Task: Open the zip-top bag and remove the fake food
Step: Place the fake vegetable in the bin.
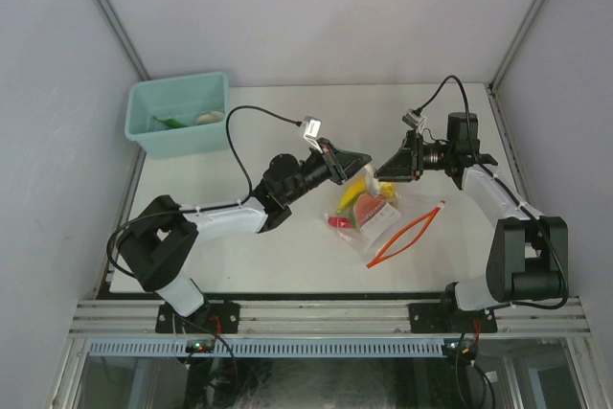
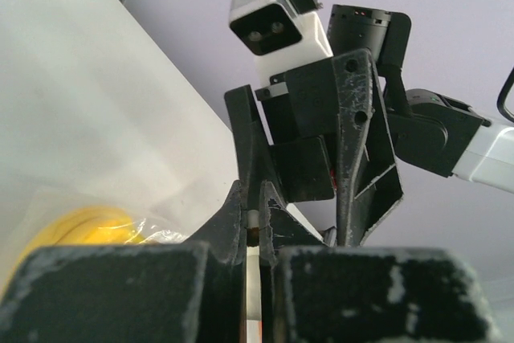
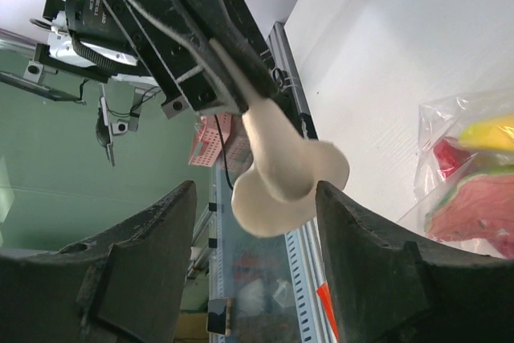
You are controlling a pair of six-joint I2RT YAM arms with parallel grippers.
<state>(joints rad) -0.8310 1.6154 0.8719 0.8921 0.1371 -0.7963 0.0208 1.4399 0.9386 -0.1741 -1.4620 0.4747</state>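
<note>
Above the middle of the desk point(image 1: 239, 256), the two arms meet nose to nose. The left tool point(image 1: 356, 162) is clamped tight on the narrow end of a whitish piece point(image 3: 283, 173) of fake food and holds it off the surface. The right tool point(image 1: 385, 171) faces it with its jaws apart. In the right wrist view its fingers point(image 3: 144, 271) stand on either side of the piece's broad end, with a clear gap showing only on the left side.

Just below and in front of them lies the zip-top bag point(image 1: 375, 222), flat on the desk. A yellow banana point(image 1: 352, 196), a red-and-green piece point(image 1: 367, 210) and a small red piece point(image 1: 338, 222) show through the plastic. The red-orange zip strip point(image 1: 407, 234) lies at the bag's near-right edge, its halves parted in a narrow loop. From above, the tools cover part of the bag's far end.

The left wrist view is mostly blocked by its own fingers point(image 2: 120, 295) and the right tool close ahead.

A teal bin point(image 1: 153, 136) stands well apart at the far-left corner, with a green piece point(image 1: 172, 123) and a pale piece point(image 1: 208, 117) inside. A black cable point(image 1: 239, 141) arcs over the desk between the bin and the left arm.
</note>
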